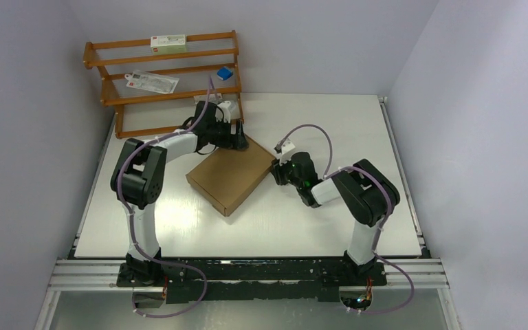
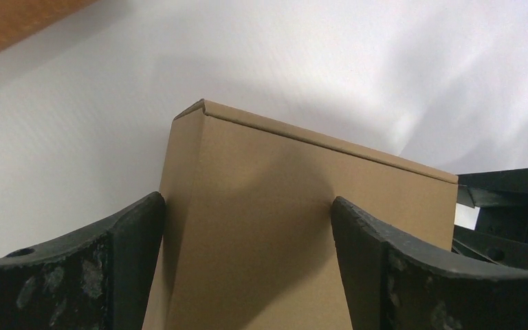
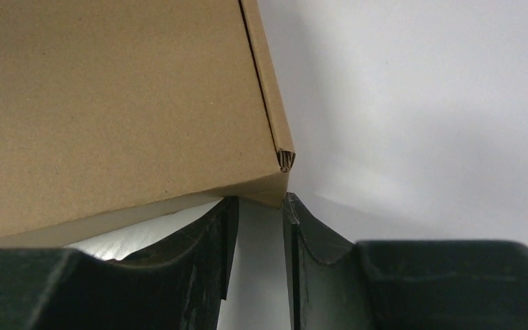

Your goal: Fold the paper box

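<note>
Top external: flat brown cardboard box (image 1: 232, 180) lies diagonally. Left gripper (image 2: 247, 210) straddles its far corner, spread. Right gripper (image 3: 260, 206) sits nearly clenched at its right corner.

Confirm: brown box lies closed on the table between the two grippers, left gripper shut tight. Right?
No, the left gripper is open: the left wrist view shows its fingers spread wide, the paper box showing between them. The rest holds: box closed, on the table, between it and the right gripper.
</note>
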Motion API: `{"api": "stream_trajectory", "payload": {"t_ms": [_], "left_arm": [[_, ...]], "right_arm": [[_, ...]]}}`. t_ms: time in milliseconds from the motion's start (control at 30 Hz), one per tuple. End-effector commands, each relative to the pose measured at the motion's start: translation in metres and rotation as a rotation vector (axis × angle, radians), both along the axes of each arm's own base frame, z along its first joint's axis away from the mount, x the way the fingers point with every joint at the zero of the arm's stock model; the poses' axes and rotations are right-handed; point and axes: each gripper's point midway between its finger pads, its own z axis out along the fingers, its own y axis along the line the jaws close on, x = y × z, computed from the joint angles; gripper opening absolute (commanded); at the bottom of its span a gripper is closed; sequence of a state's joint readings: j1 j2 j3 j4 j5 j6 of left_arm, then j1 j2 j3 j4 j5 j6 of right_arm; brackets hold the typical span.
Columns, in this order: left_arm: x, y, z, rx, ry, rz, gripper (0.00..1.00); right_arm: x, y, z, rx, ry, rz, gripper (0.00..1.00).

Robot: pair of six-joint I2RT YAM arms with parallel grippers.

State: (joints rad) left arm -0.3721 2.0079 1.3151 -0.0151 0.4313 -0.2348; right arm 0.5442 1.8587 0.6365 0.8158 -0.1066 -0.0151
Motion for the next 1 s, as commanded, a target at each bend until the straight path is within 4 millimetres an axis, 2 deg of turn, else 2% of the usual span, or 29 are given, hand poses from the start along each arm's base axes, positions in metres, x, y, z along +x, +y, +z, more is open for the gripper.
{"api": "stream_trajectory", "payload": {"t_ms": [0, 133, 333, 467, 567, 700, 833, 967], "left_arm": [[-0.123, -0.071, -0.028, -0.040, 0.313, -0.286, 0.88], [-0.095, -0.063, -0.037, 0.061, 0.271, -0.198, 0.89], [-0.066, -0.067, -0.030, 0.086, 0.210, -0.133, 0.90], [-0.049, -0.066, -0.024, 0.107, 0.167, -0.084, 0.91], [-0.045, -0.071, -0.017, 0.085, 0.141, -0.092, 0.91], [-0.045, -0.071, -0.008, 0.072, 0.096, -0.110, 0.92], [-0.049, -0.070, -0.010, 0.073, 0.078, -0.137, 0.92], [-0.049, -0.066, -0.005, 0.087, 0.050, -0.149, 0.92]], "right_arm": [[0.003, 0.044, 0.102, 0.258, -0.222, 0.097, 0.36], [-0.008, 0.036, 0.093, 0.214, -0.159, 0.057, 0.38], [-0.020, 0.012, 0.079, 0.154, -0.081, -0.087, 0.42], [-0.037, 0.001, 0.077, 0.166, -0.041, -0.125, 0.42], [-0.049, -0.008, 0.075, 0.136, -0.016, -0.160, 0.44], [-0.062, -0.021, 0.090, 0.145, -0.015, -0.194, 0.48], [-0.075, -0.031, 0.098, 0.154, -0.002, -0.212, 0.54], [-0.081, -0.043, 0.094, 0.124, 0.019, -0.251, 0.56]]}}
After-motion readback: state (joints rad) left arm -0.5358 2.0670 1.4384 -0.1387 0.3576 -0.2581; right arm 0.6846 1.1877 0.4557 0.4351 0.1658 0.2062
